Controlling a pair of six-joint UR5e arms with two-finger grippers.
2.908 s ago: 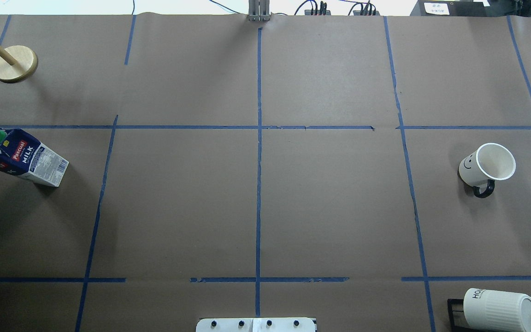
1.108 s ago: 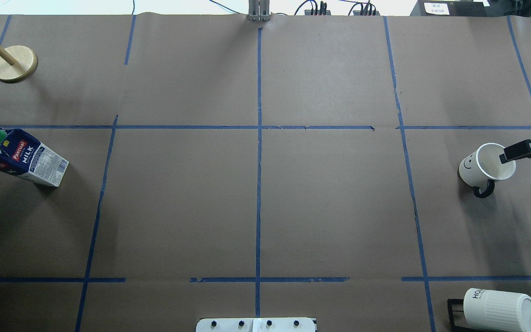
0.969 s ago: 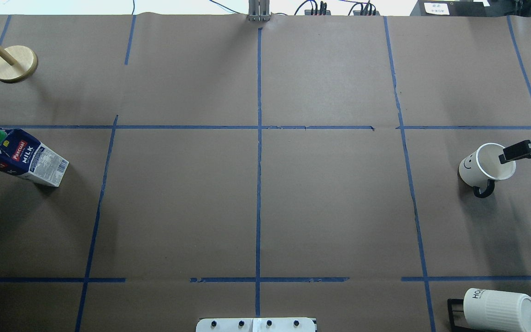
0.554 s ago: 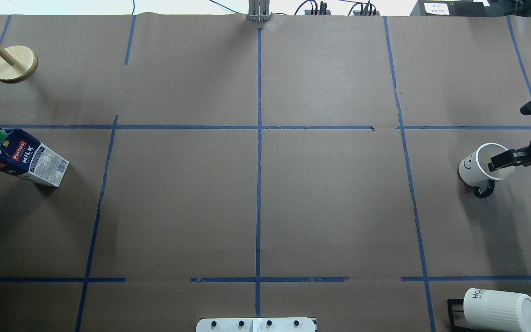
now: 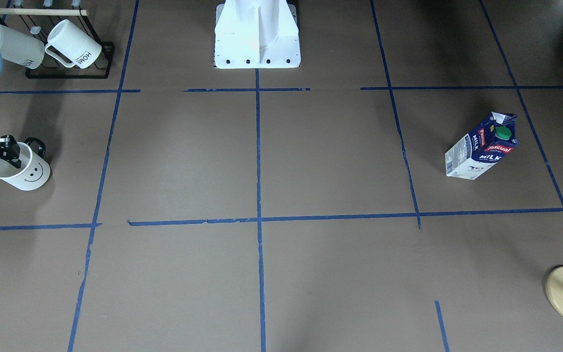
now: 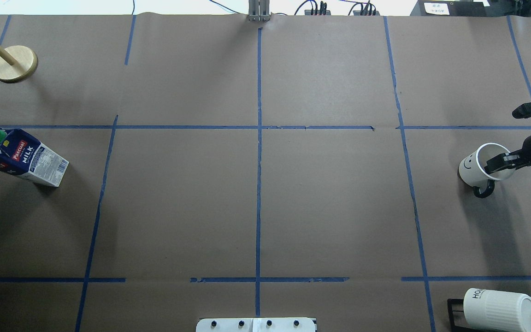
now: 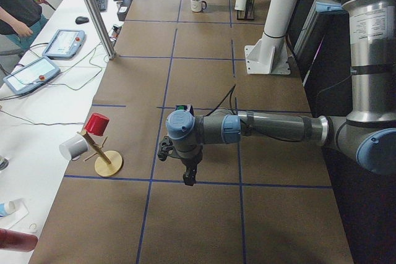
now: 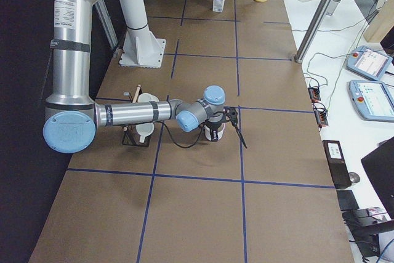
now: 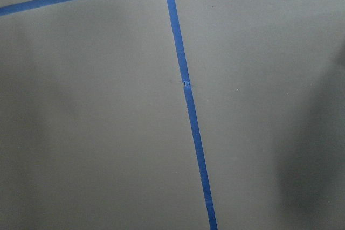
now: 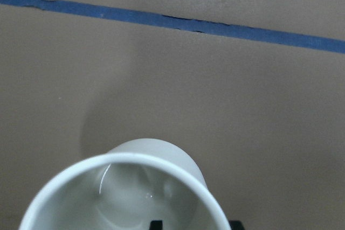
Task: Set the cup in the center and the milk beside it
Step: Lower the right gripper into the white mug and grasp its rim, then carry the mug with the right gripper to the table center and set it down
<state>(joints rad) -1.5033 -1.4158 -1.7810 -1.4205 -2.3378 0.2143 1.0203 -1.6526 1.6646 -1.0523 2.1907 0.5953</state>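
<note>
**Right arm lines up a rim grab on the cup**

We're over at the robot's right end of the table, where the cup (image 6: pixel 469 169) stands upright, smiley turned toward the middle and black handle toward the robot's base. The right gripper (image 6: pixel 502 139) is partly open and closing. One finger (image 6: pixel 500 161) lies across the cup's mouth and the other sits outside the wall, close to it. Nothing is clamped yet. We read that as a pinch set up on the wall, since a finger on each side of the rim should carry the cup upright.

The center (image 6: pixel 259 127), where the long tape lines cross, is well apart from the cup, so a long carry lies ahead.

The milk (image 6: pixel 21 157) is at the opposite end, upright with its green cap on top, equally far from the crossing. The left gripper (image 7: pixel 180 168) hangs above the paper near it. We see it only from the side camera and its jaws stand open. Its wrist camera shows just tape and paper. We'd say the milk waits its turn.

The ribbed mugs on the rack (image 5: pixel 74 46) are not our target.
</note>
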